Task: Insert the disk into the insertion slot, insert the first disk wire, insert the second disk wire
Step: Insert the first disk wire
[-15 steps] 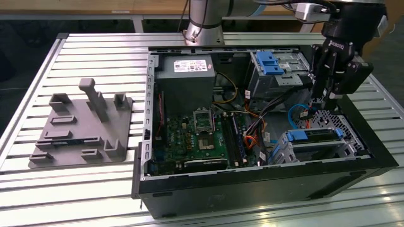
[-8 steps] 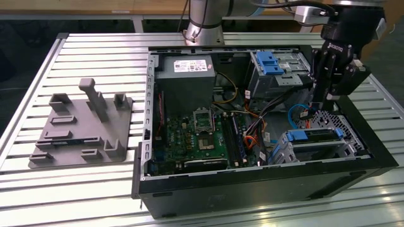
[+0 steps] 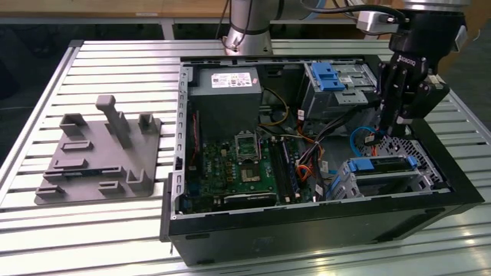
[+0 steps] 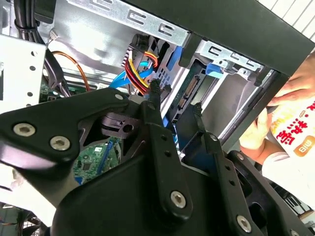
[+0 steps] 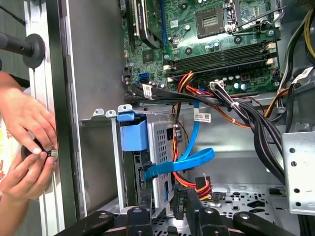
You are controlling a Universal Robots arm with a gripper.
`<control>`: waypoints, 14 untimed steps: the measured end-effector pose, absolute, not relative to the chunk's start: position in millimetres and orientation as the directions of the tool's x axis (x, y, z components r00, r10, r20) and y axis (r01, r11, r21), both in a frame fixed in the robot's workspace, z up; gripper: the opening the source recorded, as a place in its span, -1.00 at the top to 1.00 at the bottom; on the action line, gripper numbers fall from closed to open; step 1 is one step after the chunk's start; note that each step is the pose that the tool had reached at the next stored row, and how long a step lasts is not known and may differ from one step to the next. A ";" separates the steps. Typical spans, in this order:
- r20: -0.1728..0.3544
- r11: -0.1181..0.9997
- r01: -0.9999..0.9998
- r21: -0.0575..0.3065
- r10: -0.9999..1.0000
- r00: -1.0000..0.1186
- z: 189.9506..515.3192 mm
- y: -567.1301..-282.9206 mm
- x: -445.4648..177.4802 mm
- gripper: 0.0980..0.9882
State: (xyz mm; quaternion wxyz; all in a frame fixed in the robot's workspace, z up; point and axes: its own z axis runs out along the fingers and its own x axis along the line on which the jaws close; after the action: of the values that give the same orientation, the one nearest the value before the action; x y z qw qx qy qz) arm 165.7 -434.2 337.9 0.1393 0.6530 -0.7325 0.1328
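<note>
The disk (image 3: 381, 164), framed by its blue carrier (image 5: 133, 135), sits inside the insertion slot (image 3: 418, 179), a low perforated silver cage at the case's corner on the exterior view's right. A flat blue wire (image 5: 183, 162) runs to the disk's connector end (image 4: 189, 91). A black plug with red, yellow and black wires (image 5: 201, 187) hangs just beside that end. My gripper (image 3: 387, 123) reaches down into the case right at this spot. Its fingers stand apart in both wrist views (image 4: 175, 101) (image 5: 165, 204), with the plug close to one fingertip (image 5: 189, 202), and nothing is clamped between them.
A thick black cable bundle (image 5: 246, 118) crosses the case above the cage. The taller bay with a blue latch (image 3: 330, 77), power supply (image 3: 226, 86) and motherboard (image 3: 238, 167) take up the rest of the case. A person's hands (image 5: 27, 142) rest outside the case wall. A grey fixture (image 3: 100, 155) lies on the table.
</note>
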 end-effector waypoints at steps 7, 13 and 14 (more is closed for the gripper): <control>0.382 0.112 -0.994 -0.013 -0.918 -0.108 337.2 -434.0 165.8 0.50; 0.382 0.108 -0.994 -0.013 -0.918 -0.105 337.1 -432.1 165.9 0.50; 0.382 0.106 -0.994 -0.013 -0.918 -0.103 337.0 -431.3 165.9 0.50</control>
State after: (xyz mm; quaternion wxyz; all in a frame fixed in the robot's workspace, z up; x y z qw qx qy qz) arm 165.9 -431.3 337.0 0.1406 0.6547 -0.7303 0.1347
